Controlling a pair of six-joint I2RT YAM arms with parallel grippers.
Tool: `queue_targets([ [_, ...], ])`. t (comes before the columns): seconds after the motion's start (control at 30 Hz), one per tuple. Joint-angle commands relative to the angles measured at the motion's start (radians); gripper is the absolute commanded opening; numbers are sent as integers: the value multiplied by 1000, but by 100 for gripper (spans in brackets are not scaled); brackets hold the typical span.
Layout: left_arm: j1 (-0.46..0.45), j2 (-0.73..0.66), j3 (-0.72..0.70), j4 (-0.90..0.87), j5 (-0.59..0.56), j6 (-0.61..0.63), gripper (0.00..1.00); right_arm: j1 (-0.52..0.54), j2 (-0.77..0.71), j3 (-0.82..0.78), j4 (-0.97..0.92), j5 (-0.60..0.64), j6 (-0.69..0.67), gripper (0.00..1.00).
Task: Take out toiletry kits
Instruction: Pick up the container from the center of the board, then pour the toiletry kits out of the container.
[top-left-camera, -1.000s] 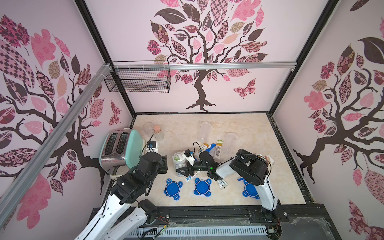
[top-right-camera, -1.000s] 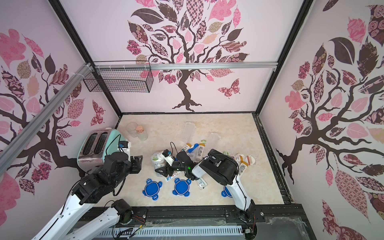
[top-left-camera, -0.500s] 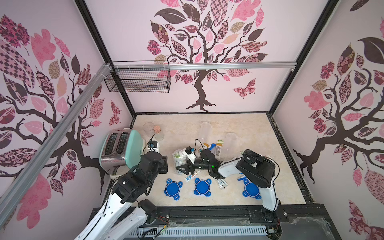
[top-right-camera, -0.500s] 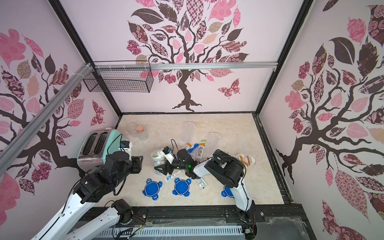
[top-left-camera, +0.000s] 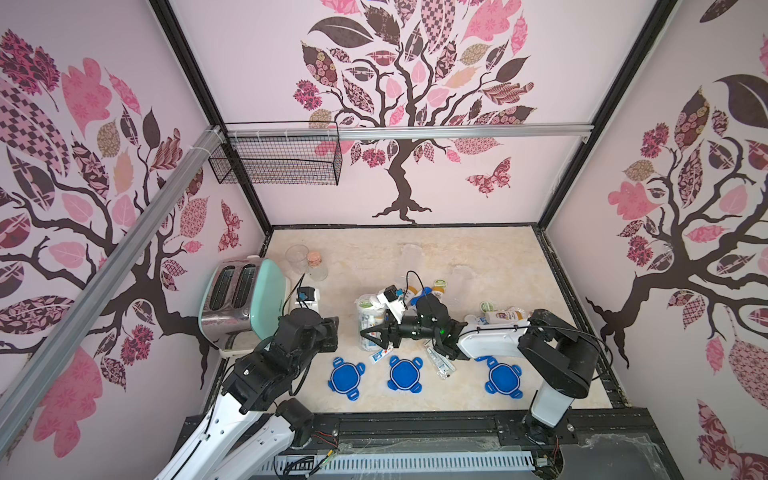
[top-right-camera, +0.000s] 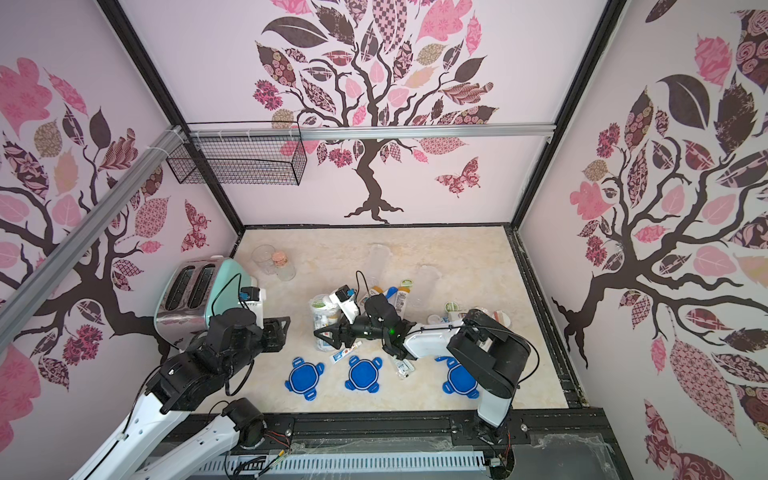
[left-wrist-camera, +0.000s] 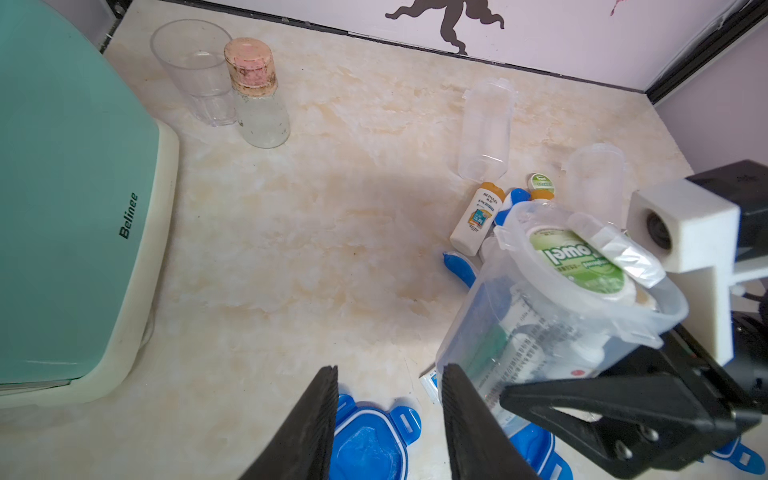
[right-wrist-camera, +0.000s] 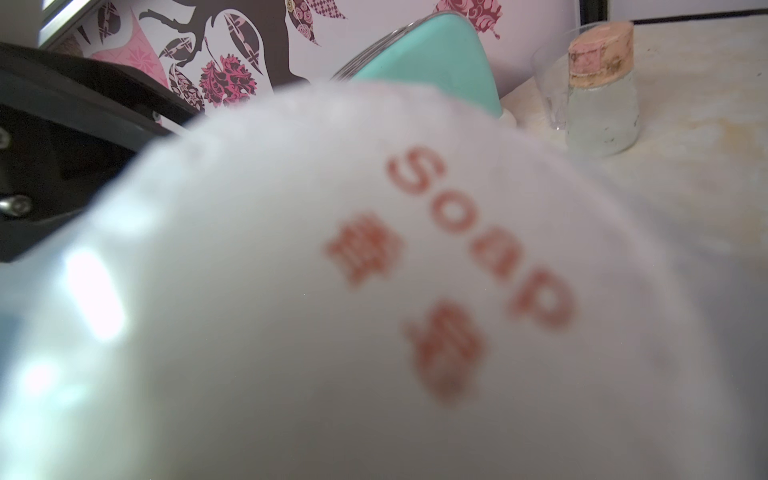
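Note:
My right gripper is shut on a clear canister, held tilted above the table. Inside the canister are toiletry kit items: a green-topped tub, a clear-wrapped packet and tubes. The right wrist view is filled by a blurred white soap packet. More kit items lie loose: a toothpaste tube, a white bottle with a yellow cap and a blue toothbrush. My left gripper is open and holds nothing. It hovers over a blue lid, just left of the canister.
Three blue clip lids lie along the front. Two empty clear canisters stand behind the loose items. A mint toaster is at the left. A cork-stoppered jar and a clear cup are at the back left.
The right gripper has lifted the canister higher, and a toothpaste tube now lies on the table below it. The left gripper's jaws have narrowed a little.

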Motion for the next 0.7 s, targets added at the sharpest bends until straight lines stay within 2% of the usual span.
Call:
queue_targets([
  [0.0,4,-18,-14,20,86,-67,45,6,-57,-10,-38,-47,77,41],
  [0.2,3,-60,-21,10,82,-82,45,20,-51,-34,-115,-106,183,39],
  [0.4,3,-51,-47,29,80,-87,45,48,-19,-33,-199,-117,200,39],
  [0.67,3,-22,-59,44,88,-85,45,84,61,45,-367,-151,199,40],
])
